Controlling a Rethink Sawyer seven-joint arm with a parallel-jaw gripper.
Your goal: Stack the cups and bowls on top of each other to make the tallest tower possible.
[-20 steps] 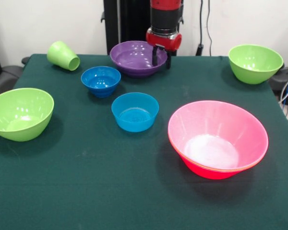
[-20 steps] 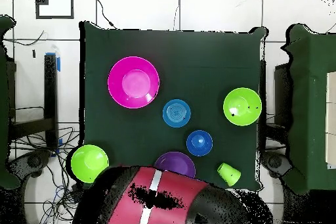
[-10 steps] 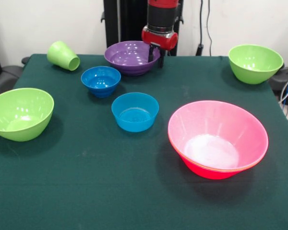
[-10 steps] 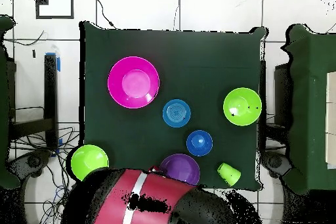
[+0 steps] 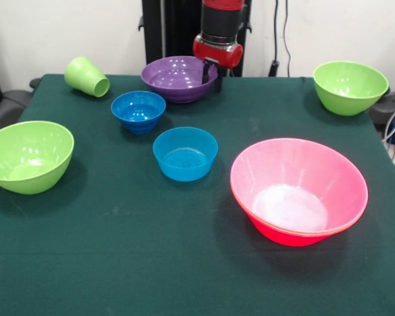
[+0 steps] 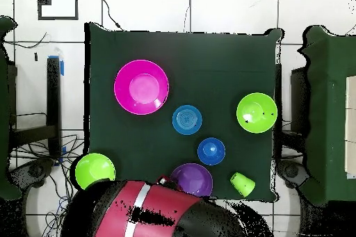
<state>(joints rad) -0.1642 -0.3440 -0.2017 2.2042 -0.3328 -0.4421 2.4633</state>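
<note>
Nearest, at about 4 o'clock on the green table [image 5: 151,263], sits the tower [image 5: 298,191], a big pink bowl outermost over a red-orange one. A green bowl [image 5: 27,156] lies at 9 o'clock, two blue bowls [image 5: 185,153] just left of centre. Farther back, another green bowl [image 5: 350,86] sits at 2 o'clock and the light-green cup [image 5: 87,76] lies tipped at 11. At 12 o'clock the gripper [image 5: 211,71] is closing on the purple bowl's right rim, its fingers still apart.
</note>
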